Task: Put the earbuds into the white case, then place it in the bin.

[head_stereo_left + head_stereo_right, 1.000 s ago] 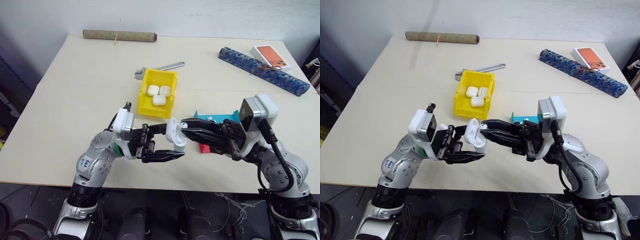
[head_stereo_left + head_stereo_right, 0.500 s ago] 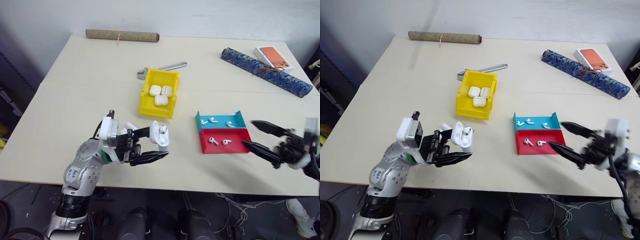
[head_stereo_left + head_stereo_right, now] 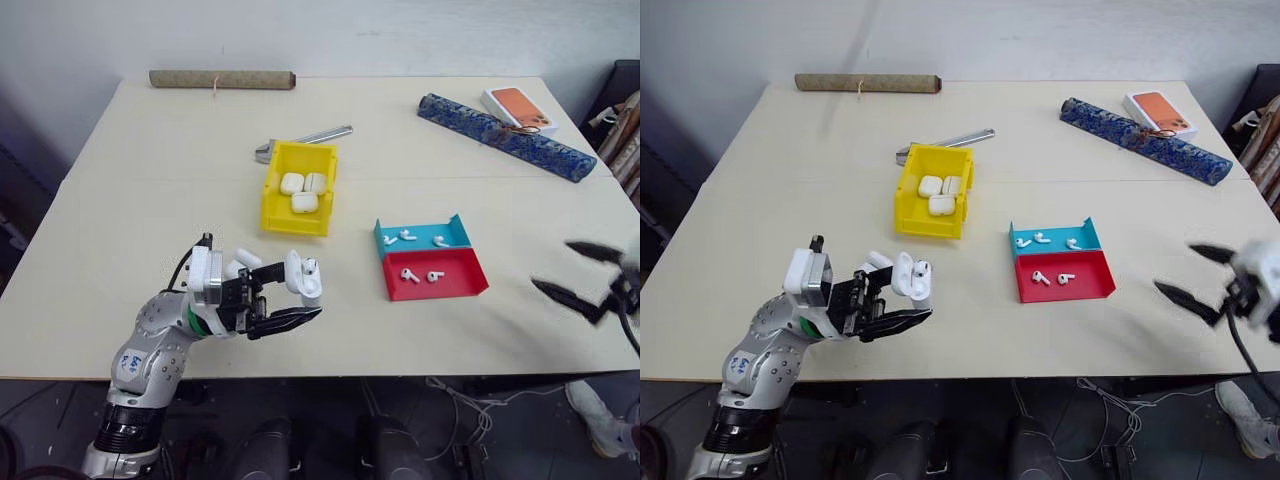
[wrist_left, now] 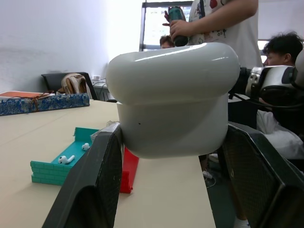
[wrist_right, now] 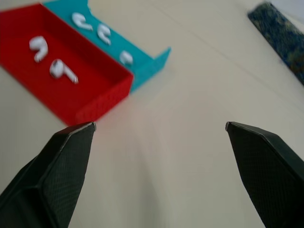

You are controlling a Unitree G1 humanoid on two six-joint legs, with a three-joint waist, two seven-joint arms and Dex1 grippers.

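**Case held open in the left fingers, right fingers spread and empty near the trays**

The step in hand looks like loading the earbuds: the white case (image 3: 303, 277) sits clamped between the left gripper (image 3: 293, 303) fingers, lifted off the counter (image 3: 150, 200), its lid hinged up. One earbud seems already seated in it, though the detail is too small to be sure. In the left wrist view the case (image 4: 173, 97) sits squarely between the two black fingers (image 4: 97, 183), gripped by its lower half.

The right gripper (image 3: 583, 271) hangs off to the far side of the left fingers, its fingers spread wide and holding nothing. From its wrist view the red tray (image 5: 66, 85) and teal tray (image 5: 121, 54) lie just ahead of the fingertips (image 5: 78, 135), with loose earbuds (image 5: 61, 70) in both.

By my reading, the next move calls for the right fingers to come down over one small earbud in a tray, pinch it by its stem, and carry it across to the open case. Once it is filled, the lid must be shut before the case goes to the yellow bin (image 3: 297, 188), which stands beyond the left fingers and already holds three white cases.
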